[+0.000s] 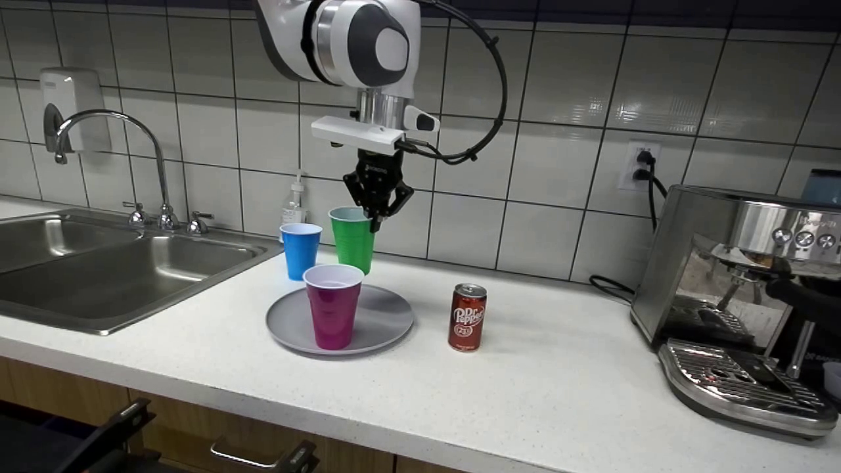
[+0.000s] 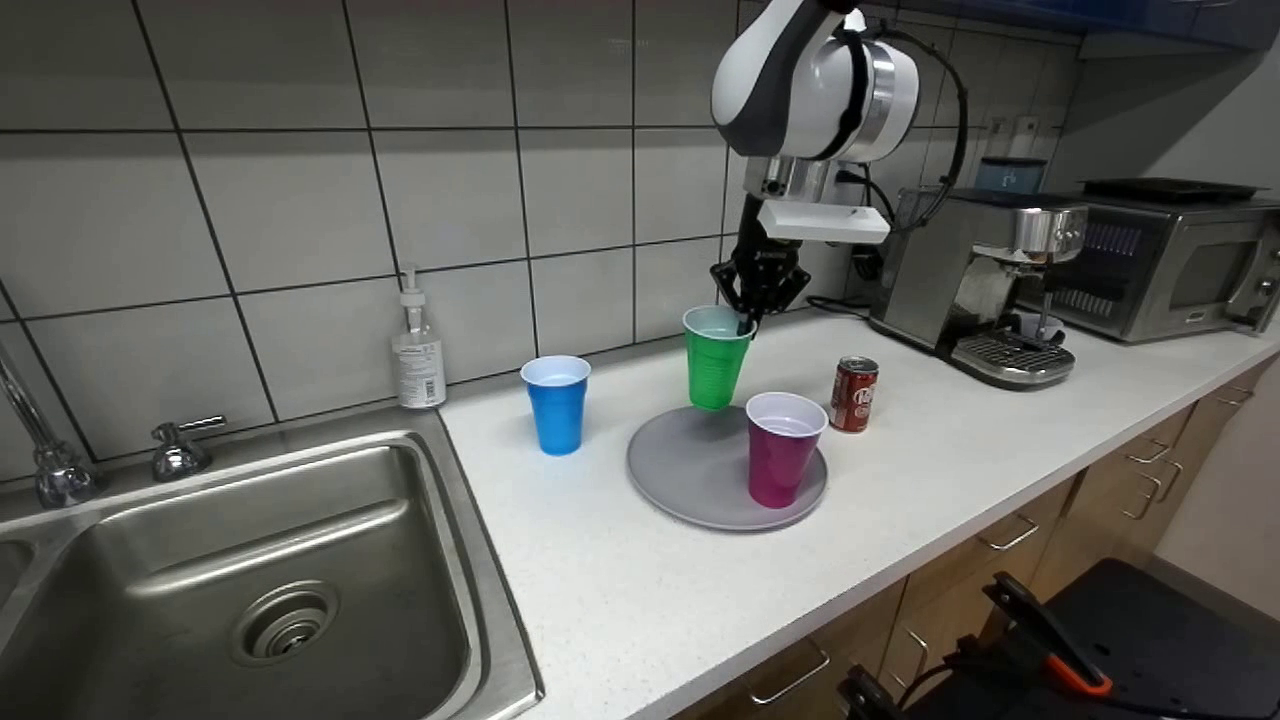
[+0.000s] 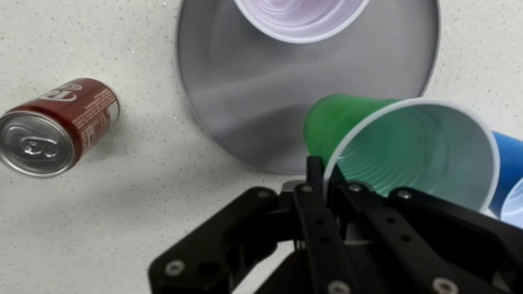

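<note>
You can see a red soda can (image 1: 468,322) standing up on the white counter (image 1: 558,378). In both exterior views you get a shiny metal sink (image 2: 400,600) with a tap (image 1: 167,218), and a pump soap bottle (image 2: 418,365) close to the tiled wall (image 2: 280,210). A silver coffee machine (image 1: 690,282) sits farther along. Next to it, in an exterior view, you see a microwave (image 2: 1200,270) with a flat black thing (image 2: 1170,190) on top. Under the counter you have brown wooden cabinets (image 1: 177,427).

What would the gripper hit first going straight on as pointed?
Probably the gray plate, near its edge. The gripper points down, pinching the green cup, whose base would lead. Depth is unclear: it could land on the counter instead.
</note>
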Robot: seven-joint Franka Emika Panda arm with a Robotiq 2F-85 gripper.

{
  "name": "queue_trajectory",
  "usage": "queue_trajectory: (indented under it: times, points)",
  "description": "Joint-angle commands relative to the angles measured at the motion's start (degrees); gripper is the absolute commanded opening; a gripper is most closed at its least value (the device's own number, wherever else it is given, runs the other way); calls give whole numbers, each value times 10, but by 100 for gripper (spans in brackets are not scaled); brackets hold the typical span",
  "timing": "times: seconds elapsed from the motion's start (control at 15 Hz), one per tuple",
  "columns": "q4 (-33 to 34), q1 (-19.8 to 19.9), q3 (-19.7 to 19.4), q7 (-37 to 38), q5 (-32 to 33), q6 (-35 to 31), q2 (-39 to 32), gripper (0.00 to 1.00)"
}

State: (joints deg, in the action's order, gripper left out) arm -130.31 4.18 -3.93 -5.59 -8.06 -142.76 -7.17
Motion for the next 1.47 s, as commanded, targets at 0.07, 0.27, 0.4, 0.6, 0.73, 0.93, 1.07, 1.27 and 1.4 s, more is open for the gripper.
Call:
queue_trajectory:
  times: [0.07,0.27,0.4,0.6,0.73,0.93,1.07,1.27,1.4]
  points:
    - [13,20,-1,-24,-26,-13,-25,1]
    - [18,27,-2,-28,-35,-16,-37,1]
    - [22,34,-2,-32,-43,-16,-45,1]
    - [27,42,-1,-38,-54,-14,-58,1]
    - [32,48,-2,-40,-58,-14,-68,1]
    - [38,56,-3,-39,-58,-15,-79,1]
    - [42,60,-3,-37,-56,-15,-86,1]
    - [47,63,-4,-30,-50,-15,-99,1]
    - [51,64,-4,-29,-50,-14,-108,1]
